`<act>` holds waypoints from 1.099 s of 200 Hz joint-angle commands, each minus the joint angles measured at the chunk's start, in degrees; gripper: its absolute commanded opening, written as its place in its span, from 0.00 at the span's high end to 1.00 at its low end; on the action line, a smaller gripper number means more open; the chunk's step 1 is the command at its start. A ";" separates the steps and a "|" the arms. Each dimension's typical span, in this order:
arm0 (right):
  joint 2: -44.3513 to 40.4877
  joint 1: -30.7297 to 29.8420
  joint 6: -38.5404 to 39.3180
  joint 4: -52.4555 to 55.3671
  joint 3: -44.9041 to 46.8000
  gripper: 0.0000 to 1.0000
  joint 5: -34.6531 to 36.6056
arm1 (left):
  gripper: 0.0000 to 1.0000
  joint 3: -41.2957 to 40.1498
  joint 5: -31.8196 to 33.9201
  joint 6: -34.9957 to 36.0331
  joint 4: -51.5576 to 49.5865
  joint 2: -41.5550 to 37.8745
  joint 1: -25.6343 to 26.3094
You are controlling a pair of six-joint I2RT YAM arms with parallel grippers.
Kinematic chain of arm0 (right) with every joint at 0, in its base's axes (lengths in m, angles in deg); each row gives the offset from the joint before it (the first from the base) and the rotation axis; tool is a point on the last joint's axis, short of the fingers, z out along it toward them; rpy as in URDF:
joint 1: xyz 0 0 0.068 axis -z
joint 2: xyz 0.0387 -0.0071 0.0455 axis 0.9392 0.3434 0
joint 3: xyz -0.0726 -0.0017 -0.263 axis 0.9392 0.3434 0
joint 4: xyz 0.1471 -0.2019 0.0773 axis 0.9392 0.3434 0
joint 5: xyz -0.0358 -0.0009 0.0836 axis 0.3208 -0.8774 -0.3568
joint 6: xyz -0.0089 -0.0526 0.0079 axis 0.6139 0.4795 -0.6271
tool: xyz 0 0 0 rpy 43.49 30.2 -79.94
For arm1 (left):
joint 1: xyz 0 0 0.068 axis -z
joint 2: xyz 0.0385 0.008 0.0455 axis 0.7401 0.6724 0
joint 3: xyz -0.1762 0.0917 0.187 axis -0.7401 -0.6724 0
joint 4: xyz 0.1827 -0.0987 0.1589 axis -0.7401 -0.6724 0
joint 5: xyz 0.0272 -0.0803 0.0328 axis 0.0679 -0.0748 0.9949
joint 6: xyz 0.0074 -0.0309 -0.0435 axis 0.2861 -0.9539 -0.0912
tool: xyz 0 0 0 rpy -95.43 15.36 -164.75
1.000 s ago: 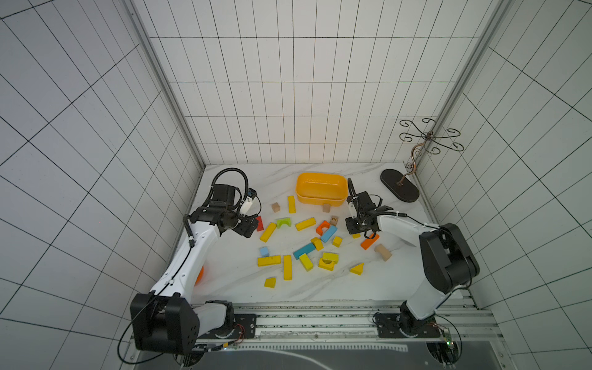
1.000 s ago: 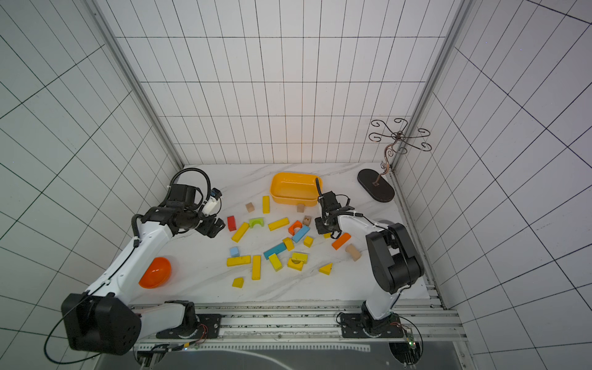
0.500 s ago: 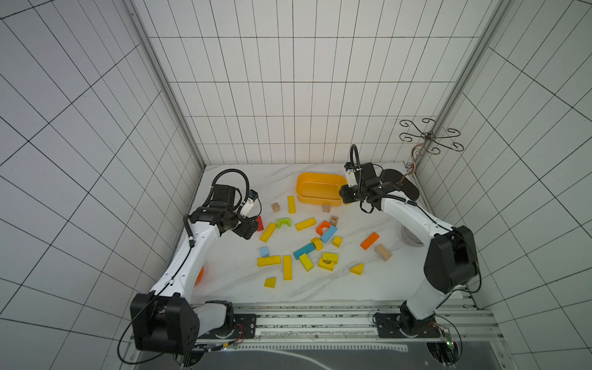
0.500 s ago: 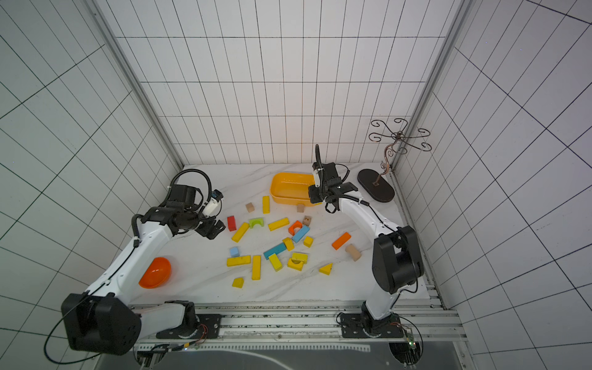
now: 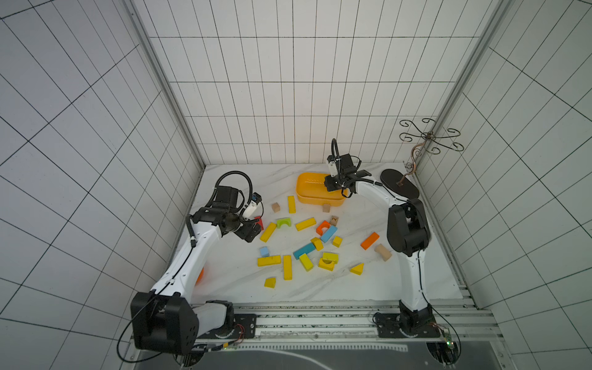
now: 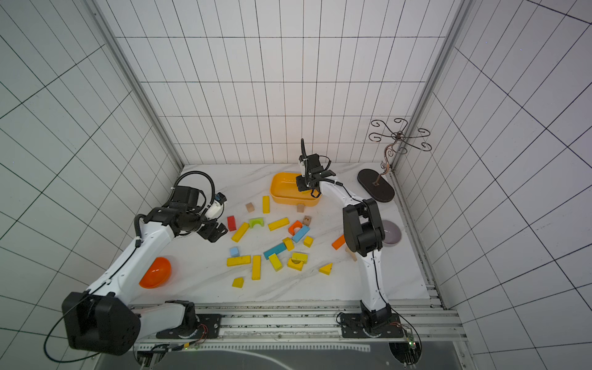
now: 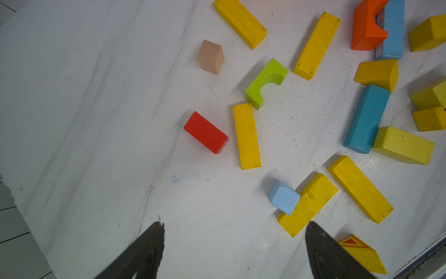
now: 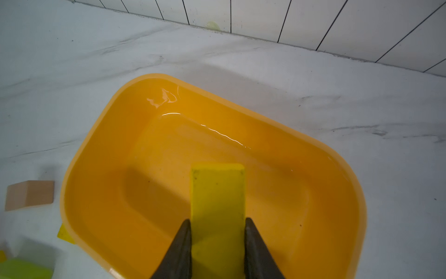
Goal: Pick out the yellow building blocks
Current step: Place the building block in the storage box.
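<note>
Table [image 5: 336, 291]: white marble top, mixed-colour blocks scattered over its middle. Tub [image 5: 312, 199]: yellow-orange, by the far edge; the right wrist view shows its floor bare, so nothing appears to be dropped in yet. Left gripper [image 7: 235, 224]: jaws spread wide, empty, hovering over bare table toward the left edge, with a red block [image 7: 205, 132] and a yellow bar [image 7: 246, 136] just ahead. Right gripper [image 8: 217, 221]: pinching a yellow block [image 8: 217, 193] by its sides over the inside of the tub; whether it clears the floor I cannot tell. Yellow blocks [image 5: 287, 267] lying on the table: about a dozen, including bars, cubes, wedges and an arch, mostly between the middle and the near edge, one of them just beside the tub. Judgement: early going. The first piece looks ready for release, and nearly the whole sort remains.
</note>
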 commanded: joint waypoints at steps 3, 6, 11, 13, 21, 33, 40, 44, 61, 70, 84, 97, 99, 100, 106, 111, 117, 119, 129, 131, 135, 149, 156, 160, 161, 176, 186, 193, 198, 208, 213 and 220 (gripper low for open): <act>2.64 0.38 2.59 0.19 -8.29 0.74 0.25 | 0.10 -0.47 -0.11 1.30 0.46 0.58 0.36; 2.95 0.40 2.61 0.33 -8.45 0.73 0.33 | 0.10 -0.46 -0.16 1.35 0.42 0.67 0.40; 3.42 0.50 2.76 0.45 -8.56 0.73 0.34 | 0.10 -0.46 -0.41 1.53 0.42 0.68 0.39; 3.63 0.55 2.78 0.52 -8.64 0.73 0.27 | 0.10 -0.46 -0.41 1.63 0.44 0.63 0.43; 4.33 0.68 2.94 0.72 -8.93 0.73 0.25 | 0.10 -0.54 -0.77 2.00 0.46 0.73 0.55; 5.19 0.85 2.96 1.11 -9.10 0.72 0.49 | 0.10 -0.55 -0.90 2.19 0.47 0.94 0.92; 5.70 0.99 3.01 1.37 -9.18 0.71 0.51 | 0.10 -0.46 -0.99 2.25 0.39 1.10 1.34; 5.85 1.03 3.05 1.53 -9.19 0.70 0.51 | 0.10 -0.38 -0.95 2.28 0.34 1.21 1.52; 6.57 1.30 3.29 1.86 -8.69 0.68 0.65 | 0.10 -0.12 -0.84 2.53 0.29 1.72 2.85; 6.79 1.38 3.44 1.88 -8.28 0.67 0.69 | 0.10 -0.03 -0.29 2.54 0.24 2.07 3.80; 7.18 1.47 3.92 2.12 -7.89 0.66 0.46 | 0.10 -0.02 1.45 2.17 0.56 2.86 5.53; 7.40 1.56 4.26 2.23 -7.54 0.64 0.60 | 0.10 -0.03 3.26 1.26 1.14 3.78 6.92; 7.37 1.56 4.32 2.26 -7.48 0.63 0.60 | 0.10 -0.02 3.47 1.10 1.23 3.93 7.11; 7.37 1.56 4.34 2.28 -7.45 0.62 0.56 | 0.10 0.02 3.65 0.99 1.25 3.98 7.16; 7.38 1.56 4.45 2.26 -7.15 0.59 0.72 | 0.10 0.05 4.35 0.43 1.56 4.43 7.60; 7.28 1.58 4.53 2.22 -7.02 0.57 0.98 | 0.10 0.11 4.84 0.07 1.58 4.85 7.99; 7.12 1.65 4.54 2.21 -6.84 0.54 1.12 | 0.10 0.16 5.25 -0.23 1.68 5.33 8.26; 7.11 1.65 4.54 2.17 -6.80 0.54 1.13 | 0.10 0.20 5.35 -0.30 1.65 5.53 8.33; 6.81 1.73 4.59 2.17 -6.51 0.50 1.12 | 0.10 0.22 5.42 -0.51 1.85 6.17 8.55; 6.78 1.69 4.62 2.07 -6.52 0.50 1.12 | 0.10 0.24 5.42 -0.53 1.87 6.33 8.55; 6.63 1.73 4.63 2.04 -6.44 0.48 1.19 | 0.10 0.25 5.42 -0.55 1.99 6.62 8.59; 5.92 1.71 4.71 1.95 -6.08 0.45 1.64 | 0.11 0.41 5.66 -0.93 2.38 7.66 8.85; 5.25 1.74 4.72 1.95 -5.66 0.45 2.18 | 0.10 0.51 5.68 -1.04 2.59 8.18 9.02; 4.75 1.74 4.64 1.68 -5.34 0.44 2.58 | 0.11 0.59 5.68 -1.12 2.65 8.45 9.05; 4.61 1.69 4.59 1.64 -5.24 0.44 2.69 | 0.11 0.59 5.68 -1.09 2.66 8.48 9.05; 1.94 1.83 4.22 0.27 -3.09 0.43 3.32 | 0.11 0.51 5.68 -1.06 3.64 9.27 9.45; -0.32 1.98 3.87 -0.53 -1.66 0.42 3.45 | 0.10 0.51 5.61 -1.21 4.31 10.02 9.57; -2.09 2.00 3.47 -1.10 -0.53 0.42 3.58 | 0.10 0.64 5.59 -1.32 4.83 10.63 9.67; -3.46 2.00 3.26 -1.64 0.47 0.42 3.66 | 0.11 0.73 5.61 -1.45 5.24 11.24 9.77; -6.60 2.00 2.62 -3.00 3.03 0.42 3.94 | 0.11 1.11 5.61 -1.80 5.82 12.42 9.97; -8.30 2.00 2.21 -3.20 4.47 0.42 3.90 | 0.11 1.33 5.59 -1.93 5.96 13.06 10.10; -10.87 2.00 1.59 -5.64 6.99 0.42 3.51 | 0.11 1.55 5.59 -2.13 6.29 14.01 10.37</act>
